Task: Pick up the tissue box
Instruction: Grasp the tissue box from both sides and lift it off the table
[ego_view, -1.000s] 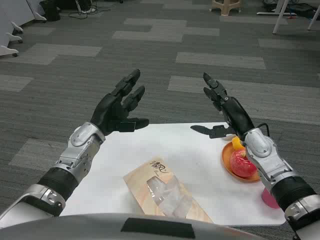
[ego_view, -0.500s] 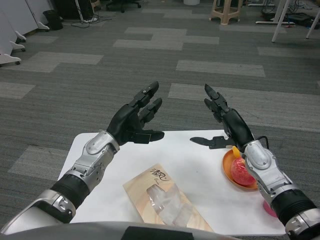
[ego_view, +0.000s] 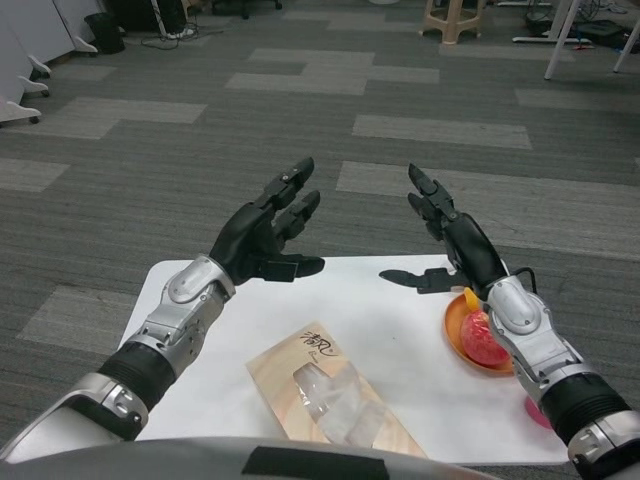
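While both hands are raised above the far half of the table, neither one touches any object. The fingers (ego_view: 290, 190) of the left hand (ego_view: 262, 236) are extended and spread apart, pointing away from the robot and up toward the right; the thumb projects sideways toward the right hand. The palm is empty. Behind it, the silver left forearm (ego_view: 170, 325) runs back toward the near-left corner of the table (ego_view: 385, 320).

The fingers (ego_view: 425, 192) of the right hand (ego_view: 455, 245) are likewise extended and apart, pointing away and slightly toward the left; the thumb projects sideways toward the left hand. This hand also holds nothing. The silver right forearm (ego_view: 535, 345) runs back over the right edge of the table, passing above the orange plate (ego_view: 462, 343).

The tissue box (ego_view: 330, 392) lies flat on the table close to the near edge, roughly midway between the left and right edges and below the gap between the two hands. It is a light brown, wood-patterned box with a clear plastic opening on the top face, through which white tissue shows. Its long axis runs diagonally: one short end points toward the far-left, and the other toward the near-right, where it is cut off by the bottom of the view. Dark lettering sits near the far end of the top face.

The orange plate stands near the right edge of the table and carries a red fruit (ego_view: 485, 338) and a yellow piece. A pink object (ego_view: 536, 410) sits at the near-right corner, partly hidden by the right forearm.
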